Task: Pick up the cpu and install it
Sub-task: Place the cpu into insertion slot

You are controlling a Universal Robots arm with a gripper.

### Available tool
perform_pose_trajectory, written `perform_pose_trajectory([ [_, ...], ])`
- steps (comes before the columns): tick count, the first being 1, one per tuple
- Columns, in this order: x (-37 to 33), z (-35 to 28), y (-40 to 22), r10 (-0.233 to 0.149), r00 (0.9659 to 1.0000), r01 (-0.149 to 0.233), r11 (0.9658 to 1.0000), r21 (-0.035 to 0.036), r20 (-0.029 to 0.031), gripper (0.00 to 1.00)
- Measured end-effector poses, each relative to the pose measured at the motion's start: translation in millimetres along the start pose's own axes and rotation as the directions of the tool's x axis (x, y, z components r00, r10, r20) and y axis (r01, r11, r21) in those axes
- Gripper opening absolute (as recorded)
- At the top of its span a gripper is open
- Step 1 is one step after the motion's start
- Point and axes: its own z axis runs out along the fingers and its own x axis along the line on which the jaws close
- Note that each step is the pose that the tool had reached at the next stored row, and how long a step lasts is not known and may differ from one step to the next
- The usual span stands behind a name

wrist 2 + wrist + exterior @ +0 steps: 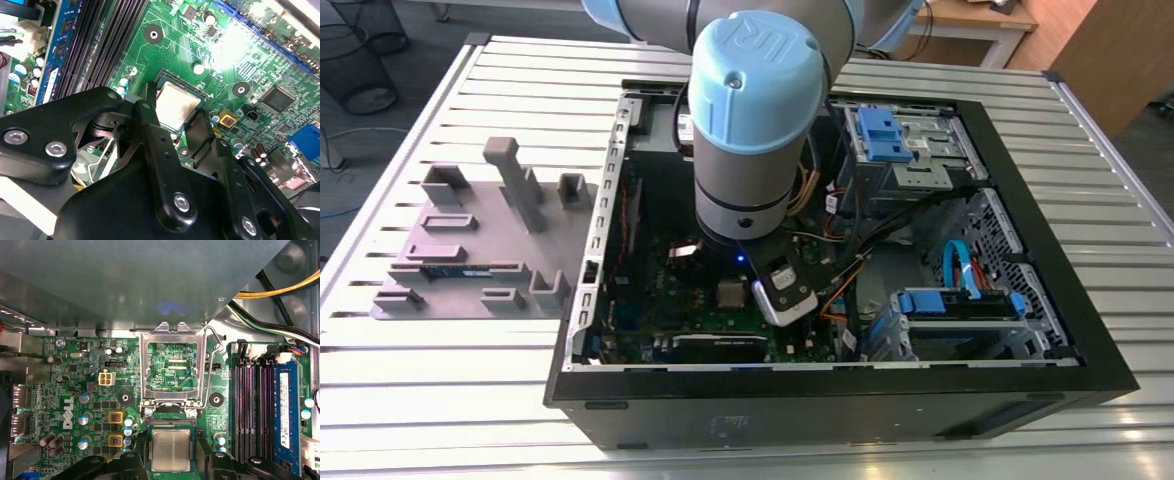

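Observation:
The cpu (171,450) is a small square chip with a silvery-grey top. It lies flat inside the black socket frame of the green board (75,390). My gripper (172,467) stands right over it and straddles its two sides; in the second wrist view the gripper (176,125) closely flanks the cpu (176,102). The socket's metal load plate (172,365) is swung up and open beside the chip, with its wire lever (214,347) raised. In the exterior view the gripper (781,300) reaches down into the open computer case (1067,340) above the board.
Dark memory slots and a blue memory stick (284,405) run beside the socket. Yellow and black cables (280,290) hang close by. Drive bays with blue latches (894,135) fill the case's right side in the exterior view. A grey parts holder (467,240) stands on the slatted table at the exterior view's left.

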Motion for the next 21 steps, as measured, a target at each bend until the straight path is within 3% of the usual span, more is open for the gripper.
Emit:
perform_pose_trajectory([
  [8,-0.1,0.3,0.1,0.0,1.0,0.0,1.0,-0.0005,0.0004,0.48],
  [9,-0.1,0.3,0.1,0.0,1.0,0.0,1.0,-0.0005,0.0003,0.54],
  [21,0.0,0.1,-0.1,0.0,1.0,0.0,1.0,0.0003,-0.0002,0.53],
])
